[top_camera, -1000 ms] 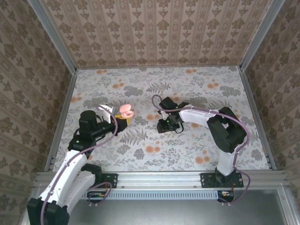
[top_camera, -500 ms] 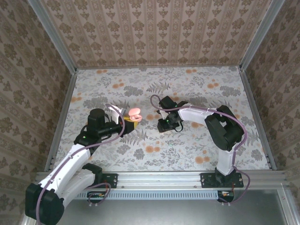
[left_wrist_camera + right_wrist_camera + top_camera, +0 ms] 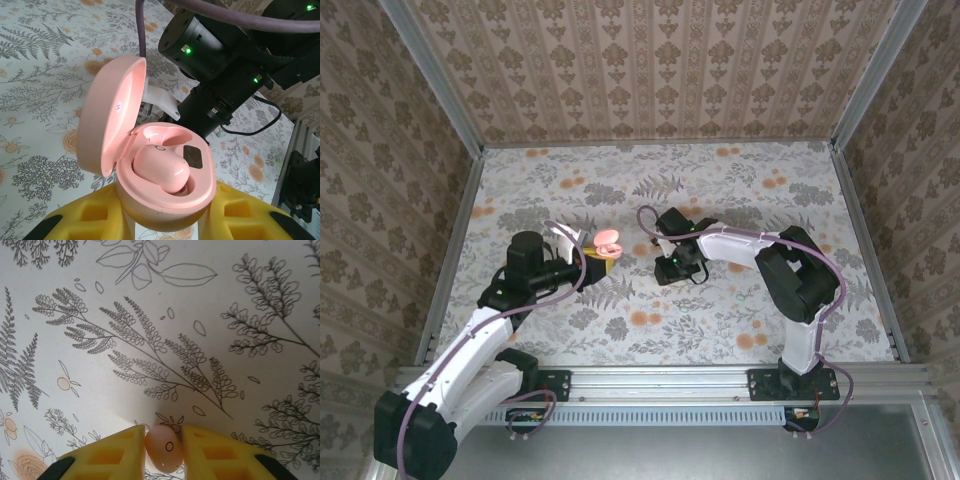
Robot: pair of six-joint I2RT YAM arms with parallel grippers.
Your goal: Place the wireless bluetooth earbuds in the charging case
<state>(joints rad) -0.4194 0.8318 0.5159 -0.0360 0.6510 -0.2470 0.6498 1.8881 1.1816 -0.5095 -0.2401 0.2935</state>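
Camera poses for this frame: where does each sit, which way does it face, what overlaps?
Top external: above and behind the bases, looking down at the floral table; shows both arms, left hand, right hand.
Left wrist: looks past the left hand's held open pink plastic charging case toward the right arm.
Right wrist: faces down at the table; right hand pinches a pink oval earbud.
Shared: top and left wrist both see case and right arm.

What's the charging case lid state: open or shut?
Open. The lid is swung back off the charging case, one earbud seated inside.
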